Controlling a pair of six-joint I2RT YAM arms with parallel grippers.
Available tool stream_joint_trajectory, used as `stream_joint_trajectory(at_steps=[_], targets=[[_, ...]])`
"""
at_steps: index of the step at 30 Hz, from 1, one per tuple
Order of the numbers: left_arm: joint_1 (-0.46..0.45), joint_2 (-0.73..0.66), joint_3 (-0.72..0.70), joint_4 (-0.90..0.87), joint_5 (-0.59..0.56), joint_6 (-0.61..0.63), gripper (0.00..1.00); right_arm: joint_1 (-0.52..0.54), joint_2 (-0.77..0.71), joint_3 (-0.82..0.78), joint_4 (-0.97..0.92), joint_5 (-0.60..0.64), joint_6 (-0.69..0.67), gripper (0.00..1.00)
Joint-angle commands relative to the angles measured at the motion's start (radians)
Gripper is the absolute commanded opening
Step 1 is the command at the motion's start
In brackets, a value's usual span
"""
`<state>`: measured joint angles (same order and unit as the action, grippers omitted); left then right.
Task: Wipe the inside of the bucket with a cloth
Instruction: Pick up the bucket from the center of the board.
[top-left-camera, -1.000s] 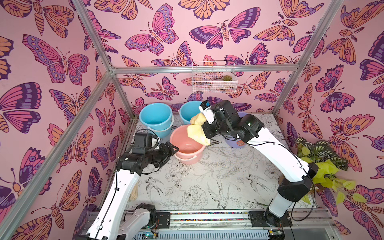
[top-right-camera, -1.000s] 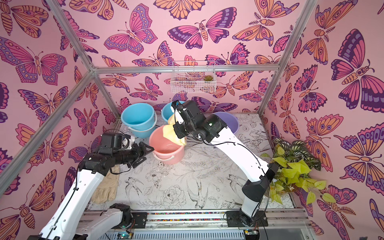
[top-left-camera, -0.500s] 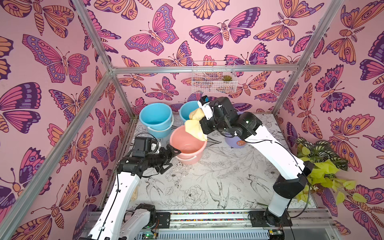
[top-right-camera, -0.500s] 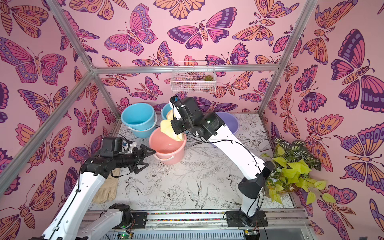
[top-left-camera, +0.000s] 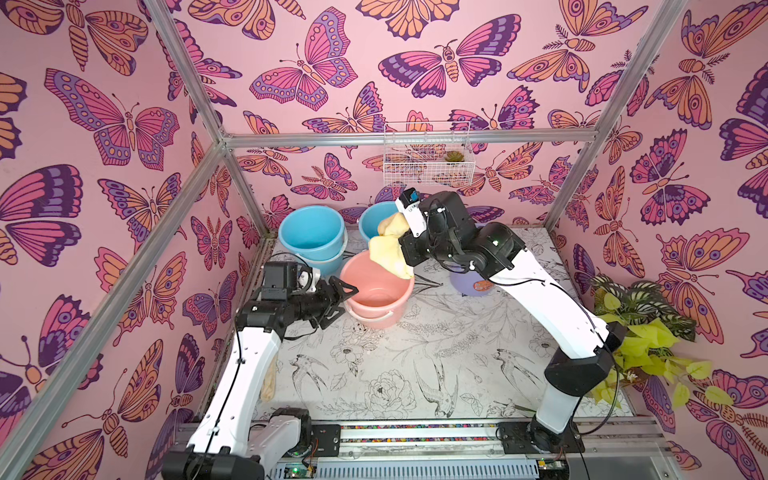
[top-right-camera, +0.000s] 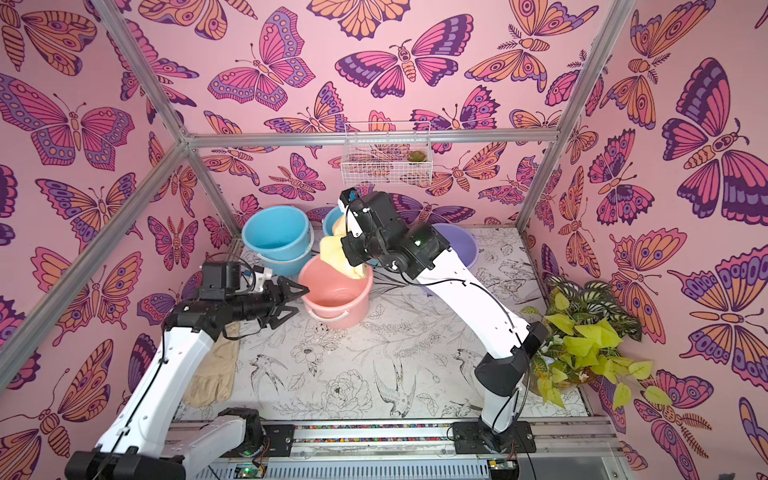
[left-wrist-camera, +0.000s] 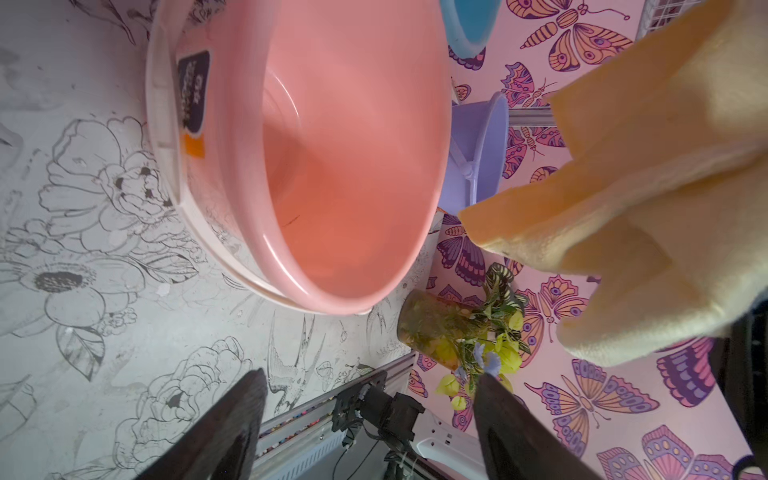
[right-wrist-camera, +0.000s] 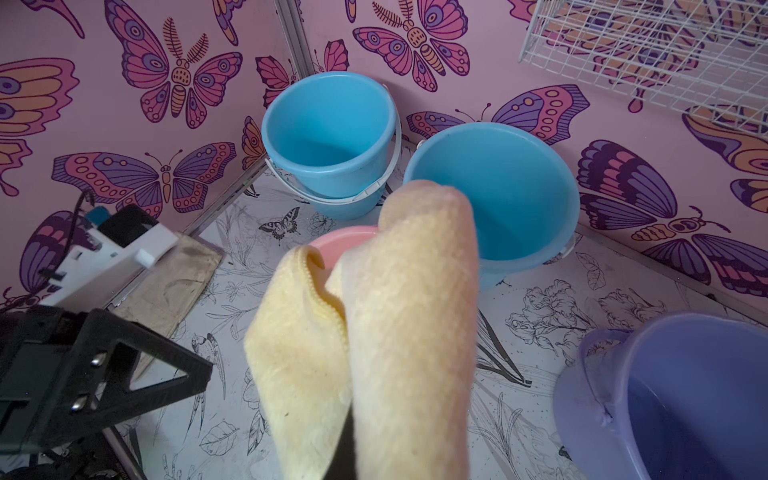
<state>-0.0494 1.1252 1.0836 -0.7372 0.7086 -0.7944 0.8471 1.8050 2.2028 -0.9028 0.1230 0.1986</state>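
My right gripper (top-left-camera: 404, 257) pinches the cloth (top-left-camera: 387, 252) over the bucket's (top-left-camera: 374, 316) one-o'clock rim. My left gripper (top-left-camera: 347, 297) sits at its nine o'clock; fingers spread, empty.

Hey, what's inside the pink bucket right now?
Nothing: the pink bucket shows a bare inner wall and floor in the left wrist view. In a top view the yellow cloth hangs over its far rim, hiding that stretch of wall.
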Motion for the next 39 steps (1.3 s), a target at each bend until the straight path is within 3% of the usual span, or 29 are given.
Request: stream_joint_trajectory(at_steps=[1, 6, 14, 20, 26, 33, 39], targets=[[0.01, 0.068, 0.068, -0.048, -0.074, 0.155, 0.77, 0.008, 0.008, 0.01, -0.011, 0.024, -0.017, 0.0], [0.002, 0.239, 0.214, -0.218, -0.217, 0.264, 0.62, 0.008, 0.0, 0.011, -0.026, 0.028, -0.036, 0.0], [-0.008, 0.347, 0.293, -0.288, -0.327, 0.343, 0.65, 0.008, -0.017, -0.004, -0.039, 0.047, -0.049, 0.0], [-0.063, 0.44, 0.38, -0.312, -0.356, 0.402, 0.62, 0.008, -0.023, -0.02, -0.033, 0.042, -0.048, 0.0], [-0.112, 0.5, 0.418, -0.311, -0.387, 0.431, 0.5, 0.008, -0.028, -0.02, -0.031, 0.034, -0.048, 0.01], [-0.13, 0.51, 0.424, -0.31, -0.439, 0.453, 0.22, 0.009, -0.057, -0.062, -0.002, 0.024, -0.039, 0.01], [-0.142, 0.538, 0.426, -0.309, -0.434, 0.46, 0.18, 0.009, -0.07, -0.072, -0.005, 0.027, -0.039, 0.02]])
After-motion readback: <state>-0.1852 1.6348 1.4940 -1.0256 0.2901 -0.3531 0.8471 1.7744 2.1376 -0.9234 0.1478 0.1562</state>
